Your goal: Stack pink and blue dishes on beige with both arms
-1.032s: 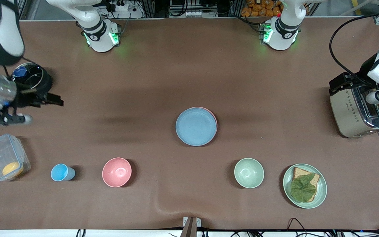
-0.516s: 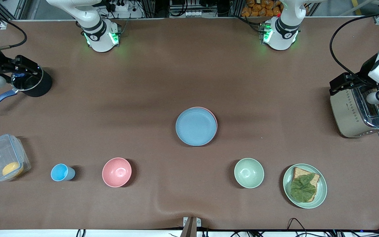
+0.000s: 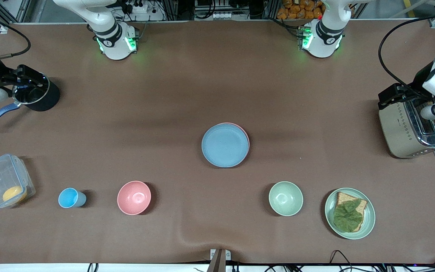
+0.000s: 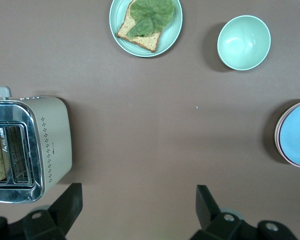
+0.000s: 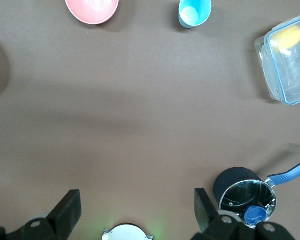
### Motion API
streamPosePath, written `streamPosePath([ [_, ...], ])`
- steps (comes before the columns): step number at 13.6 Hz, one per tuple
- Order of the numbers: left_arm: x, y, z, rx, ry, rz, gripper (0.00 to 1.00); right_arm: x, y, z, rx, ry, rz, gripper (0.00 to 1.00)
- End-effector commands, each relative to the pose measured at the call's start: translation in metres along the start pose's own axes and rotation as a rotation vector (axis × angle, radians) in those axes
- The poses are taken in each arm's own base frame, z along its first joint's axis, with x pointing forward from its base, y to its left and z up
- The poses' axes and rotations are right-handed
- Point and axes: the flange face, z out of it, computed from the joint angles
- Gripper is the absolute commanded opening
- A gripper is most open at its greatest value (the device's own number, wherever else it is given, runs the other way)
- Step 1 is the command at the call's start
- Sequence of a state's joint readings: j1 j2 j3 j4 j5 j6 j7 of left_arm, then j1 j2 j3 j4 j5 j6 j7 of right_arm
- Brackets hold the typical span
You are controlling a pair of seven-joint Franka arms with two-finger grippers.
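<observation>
The light blue dish lies at the middle of the table on top of the pink dish, of which only a thin rim shows. The beige plate is hidden. The left wrist view catches the same stack at its edge, blue dish over pink rim. My left gripper hangs open and empty, high over the toaster at the left arm's end. My right gripper hangs open and empty, high over the black saucepan at the right arm's end.
Nearer the camera stand a clear lidded container, a small blue cup, a pink bowl, a green bowl and a green plate with bread and a leaf. The toaster holds a slice of bread.
The right arm's hand has swung from over the table out toward the table's end by the saucepan, uncovering the pan's blue handle. The left arm and the dishes have not moved.
</observation>
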State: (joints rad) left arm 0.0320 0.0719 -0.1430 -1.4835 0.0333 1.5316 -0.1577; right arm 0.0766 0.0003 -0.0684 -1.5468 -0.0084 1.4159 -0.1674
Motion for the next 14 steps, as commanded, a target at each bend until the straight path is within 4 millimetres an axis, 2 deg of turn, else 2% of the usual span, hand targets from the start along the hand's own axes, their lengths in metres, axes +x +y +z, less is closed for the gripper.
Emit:
streamPosePath([
  [1, -0.002, -0.002, -0.002, -0.021, -0.009, 0.018, 1.0, 0.007, 0.001, 0.002, -0.016, -0.01, -0.01, 1.0],
  [9, -0.002, -0.002, -0.006, -0.021, 0.001, 0.018, 1.0, 0.016, -0.001, 0.014, -0.011, -0.026, -0.01, 1.0],
  [14, -0.002, -0.001, -0.007, -0.021, 0.002, 0.017, 1.0, 0.015, 0.004, 0.015, -0.011, -0.03, -0.001, 1.0],
])
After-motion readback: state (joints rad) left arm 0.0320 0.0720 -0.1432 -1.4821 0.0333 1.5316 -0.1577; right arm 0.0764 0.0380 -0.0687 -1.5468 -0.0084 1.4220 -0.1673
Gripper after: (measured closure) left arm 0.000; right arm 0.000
